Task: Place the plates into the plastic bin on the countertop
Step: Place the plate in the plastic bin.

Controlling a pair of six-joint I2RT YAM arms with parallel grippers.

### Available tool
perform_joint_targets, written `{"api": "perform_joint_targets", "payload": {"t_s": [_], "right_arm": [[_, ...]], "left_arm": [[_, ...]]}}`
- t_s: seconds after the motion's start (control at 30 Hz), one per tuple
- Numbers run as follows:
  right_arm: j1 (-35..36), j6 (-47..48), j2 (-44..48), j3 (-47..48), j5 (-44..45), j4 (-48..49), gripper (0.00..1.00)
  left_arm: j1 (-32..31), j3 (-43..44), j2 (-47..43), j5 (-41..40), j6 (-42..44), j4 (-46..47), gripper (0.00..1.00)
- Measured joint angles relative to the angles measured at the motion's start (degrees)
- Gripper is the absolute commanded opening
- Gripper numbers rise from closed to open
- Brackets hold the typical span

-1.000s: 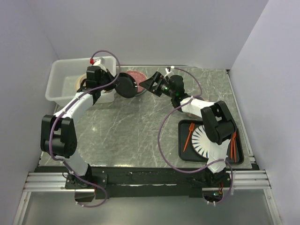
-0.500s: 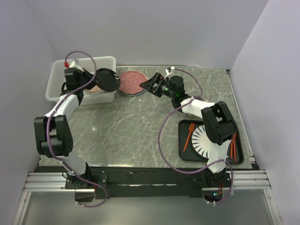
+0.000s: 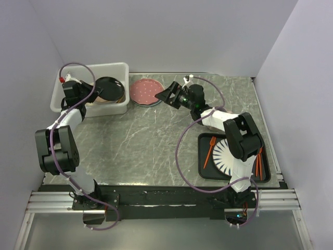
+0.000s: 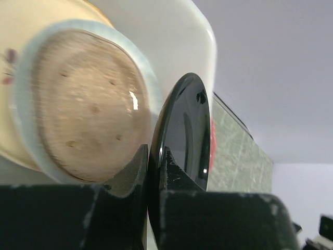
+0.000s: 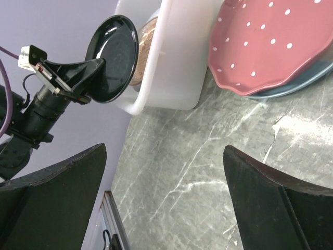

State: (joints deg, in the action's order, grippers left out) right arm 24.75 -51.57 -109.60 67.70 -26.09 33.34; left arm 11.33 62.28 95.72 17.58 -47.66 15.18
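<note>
Your left gripper point(image 3: 92, 91) has its jaws clamped on the rim of a glossy black plate point(image 3: 108, 88). It holds the plate tilted above the right half of the plastic bin point(image 3: 117, 108), inside the bin's rim outline in the top view. The left wrist camera adds what that view hides. There the black plate stands nearly edge-on, close beside the bin's right wall, with only a narrow gap to the tan speckled plate point(image 4: 83, 125) already in the bin. That tan plate rests on a cream plate point(image 4: 47, 21).

The bin's left and far sides sit close to the enclosure walls, so the open room lies in front of the bin, on the bare tabletop point(image 3: 140, 146).

Just right of the bin sits a pink dotted plate point(image 3: 146, 91). The right wrist view shows it stacked on a blue-grey plate point(image 5: 291, 86).

Your right gripper point(image 3: 165, 92) hangs right of that stack, jaws spread wide and holding nothing.

Well right of the bin, toward the arm bases, a black tray point(image 3: 201, 156) holds a striped white plate point(image 3: 225, 154) and orange utensils point(image 3: 210, 151).
</note>
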Motion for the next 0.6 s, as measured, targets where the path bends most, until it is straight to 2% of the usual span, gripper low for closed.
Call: {"api": "perform_joint_targets", "payload": {"t_s": [0.23,0.6], "right_arm": [[0.0,0.3,-0.1,0.0,-0.4,-1.0,1.00],[-0.1,0.7,-1.3,0.1,-0.7,-2.1,1.00]], "left_arm": [[1.8,-0.1,1.0,-5.5,0.2,-1.5,0.01],[2.9,0.0,4.4,-8.7,-1.1,-2.3,0.01]]}}
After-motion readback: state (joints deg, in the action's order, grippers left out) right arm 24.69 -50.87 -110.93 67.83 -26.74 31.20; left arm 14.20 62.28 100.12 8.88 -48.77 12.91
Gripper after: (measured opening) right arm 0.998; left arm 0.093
